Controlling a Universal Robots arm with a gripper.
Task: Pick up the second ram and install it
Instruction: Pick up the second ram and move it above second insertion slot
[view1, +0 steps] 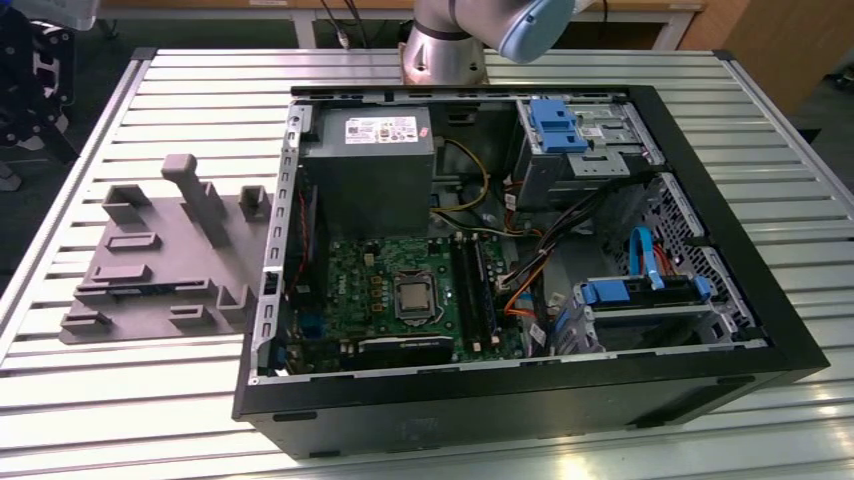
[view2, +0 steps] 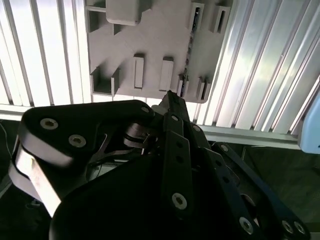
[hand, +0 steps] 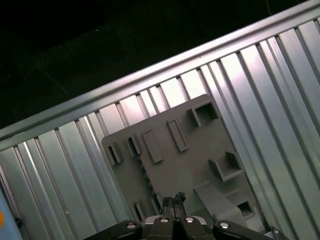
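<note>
While the claw (hand: 173, 200) hung closed and empty over the grey rack (hand: 200, 145), the memory stick (view2: 189, 52) stood on edge in the rack's slots, well below the claw's tip, slatted table (view1: 227, 80) beneath, open computer case (view1: 534, 400) on the exterior view's right of the rack.

Qty check, items as seen. Worktop (view1: 134, 390): 1. PC case (view1: 534, 400), open: 1. Motherboard (view1: 360, 270): 1. CPU socket (view1: 415, 297): 1. PSU (view1: 367, 170): 1. Blue caddies (view1: 557, 125) (view1: 641, 292): 2. Grey fixture (view1: 160, 250): 1. RAM stick (view2: 189, 50) on fixture, per second wrist view: 1. Robot arm (view1: 447, 40): 1, w/ 1 hand (hand: 173, 200). Mem. slots (view1: 470, 285) on board: qty not countable.
</note>
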